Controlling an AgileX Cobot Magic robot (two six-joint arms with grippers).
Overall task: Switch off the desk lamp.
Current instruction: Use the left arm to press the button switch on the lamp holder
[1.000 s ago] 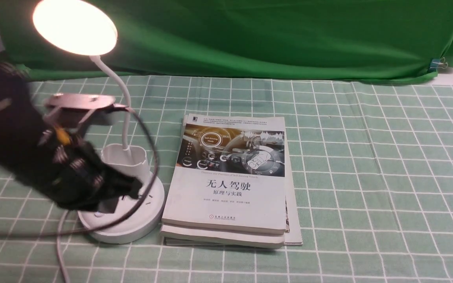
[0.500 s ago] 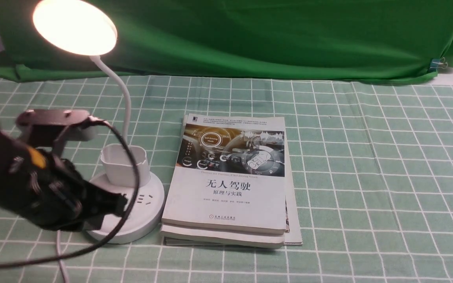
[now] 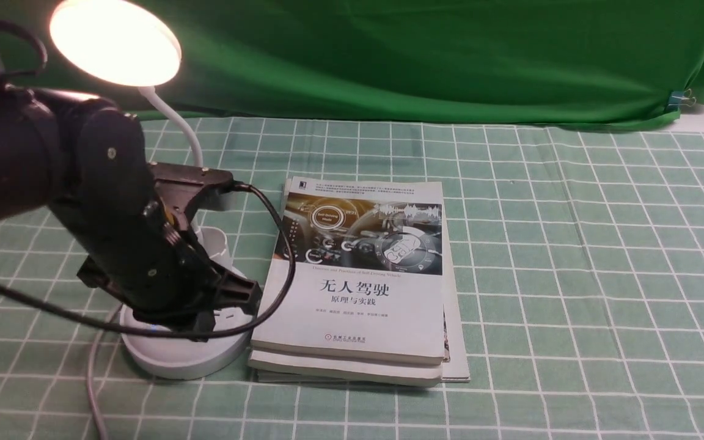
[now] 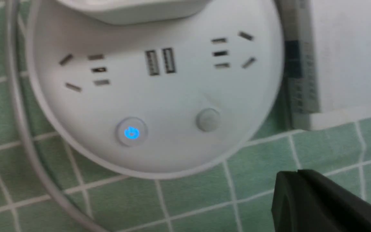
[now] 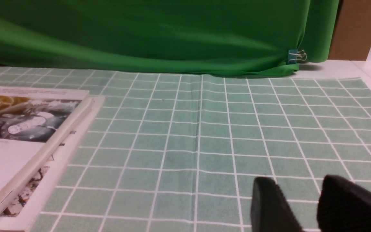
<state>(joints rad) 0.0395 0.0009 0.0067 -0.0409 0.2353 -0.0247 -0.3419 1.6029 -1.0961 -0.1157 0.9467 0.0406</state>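
The desk lamp is lit: its round head glows at the far left, and the gooseneck runs down to the cup holder and the round white base. My left arm hangs over the base, and my left gripper is shut and empty above the base's right side. The left wrist view shows the base with sockets, a blue-lit button and a grey button. The shut left gripper is off the base's rim there. My right gripper is open and empty, low over the cloth.
A stack of books lies right beside the lamp base, and shows in the right wrist view. The lamp's grey cord runs towards the front edge. A green backdrop hangs behind. Green checked cloth covers the table.
My left arm has shifted slightly to the right and now covers most of the lamp base. The lamp stays lit.
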